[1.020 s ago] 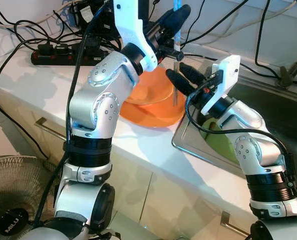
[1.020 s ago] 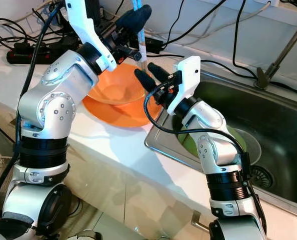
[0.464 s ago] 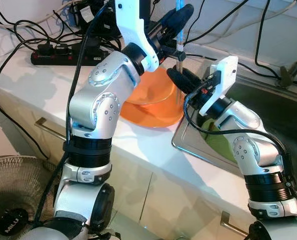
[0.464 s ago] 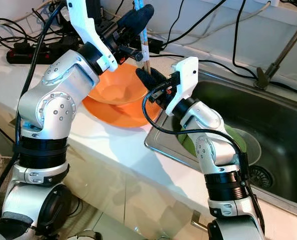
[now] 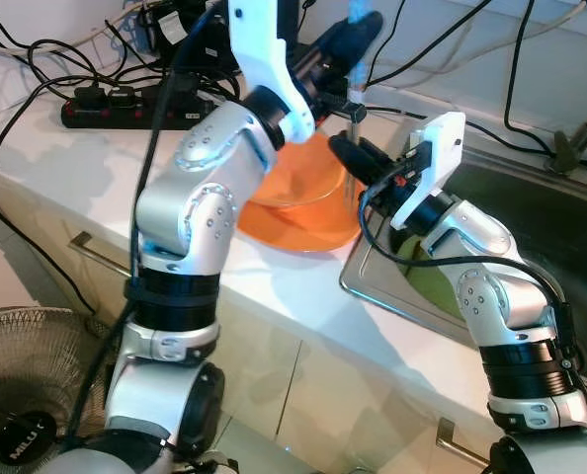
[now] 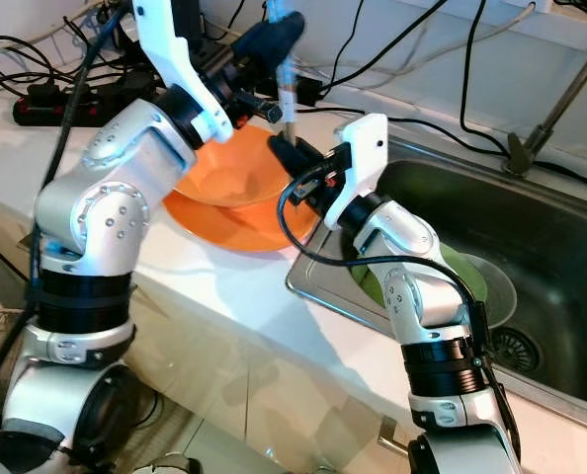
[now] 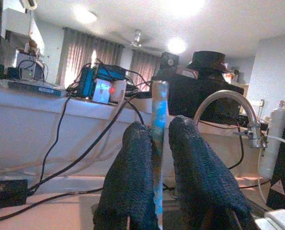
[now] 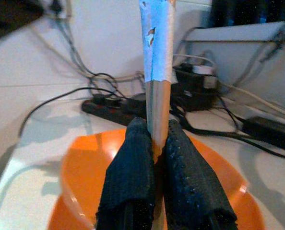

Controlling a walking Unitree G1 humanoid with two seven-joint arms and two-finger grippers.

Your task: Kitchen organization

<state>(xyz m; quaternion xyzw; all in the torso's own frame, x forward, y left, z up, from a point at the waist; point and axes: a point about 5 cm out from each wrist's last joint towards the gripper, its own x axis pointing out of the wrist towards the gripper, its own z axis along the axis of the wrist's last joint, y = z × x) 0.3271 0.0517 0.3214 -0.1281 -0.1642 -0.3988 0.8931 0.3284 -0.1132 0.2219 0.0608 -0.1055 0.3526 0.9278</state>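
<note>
A thin stick with a blue top and a brownish lower part stands upright over an orange bowl. My left gripper is slightly open around its upper part, with the stick between the black fingers. My right gripper reaches in from the sink side and is shut on the lower part. In the right wrist view the stick rises from between the fingertips above the bowl.
The bowl sits on an orange plate on the white counter, beside a steel sink holding a green dish. A power strip and cables lie at the back. A faucet stands behind the sink, and a fan on the floor.
My right gripper, open beside the stick one second ago, has shut on its lower part. The left gripper is slightly open around the top, nearly unmoved.
</note>
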